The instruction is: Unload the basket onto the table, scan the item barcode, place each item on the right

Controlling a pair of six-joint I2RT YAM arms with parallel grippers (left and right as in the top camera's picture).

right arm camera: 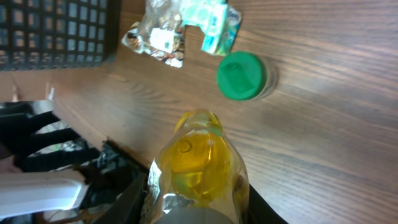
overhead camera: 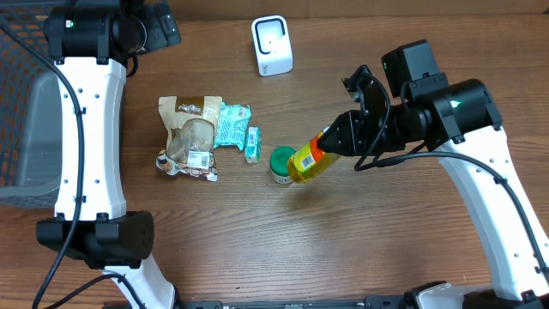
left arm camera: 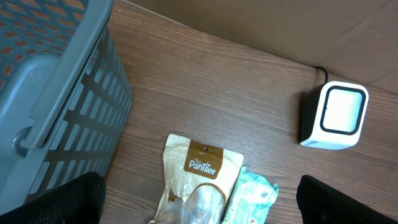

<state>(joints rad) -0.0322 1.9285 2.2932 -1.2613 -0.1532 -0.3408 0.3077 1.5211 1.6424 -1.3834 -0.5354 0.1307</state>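
Note:
My right gripper [overhead camera: 341, 137] is shut on a clear bottle of yellow liquid [overhead camera: 307, 160] with an orange label, holding it tilted above the table with its base pointing left. In the right wrist view the bottle [right arm camera: 198, 155] fills the space between my black fingers [right arm camera: 132, 202]. A barcode on it shows in the overhead view. The white barcode scanner [overhead camera: 272, 45] stands at the back centre, also visible in the left wrist view, scanner [left arm camera: 333, 116]. My left gripper [left arm camera: 199, 208] hangs open and empty at the back left, above the Pantree bag [left arm camera: 199, 180].
A green-lidded jar [overhead camera: 280, 163] stands just left of the bottle's base. The Pantree bag [overhead camera: 189, 137] and teal packets [overhead camera: 233, 125] lie left of centre. A grey mesh basket [overhead camera: 21, 129] stands at the left edge.

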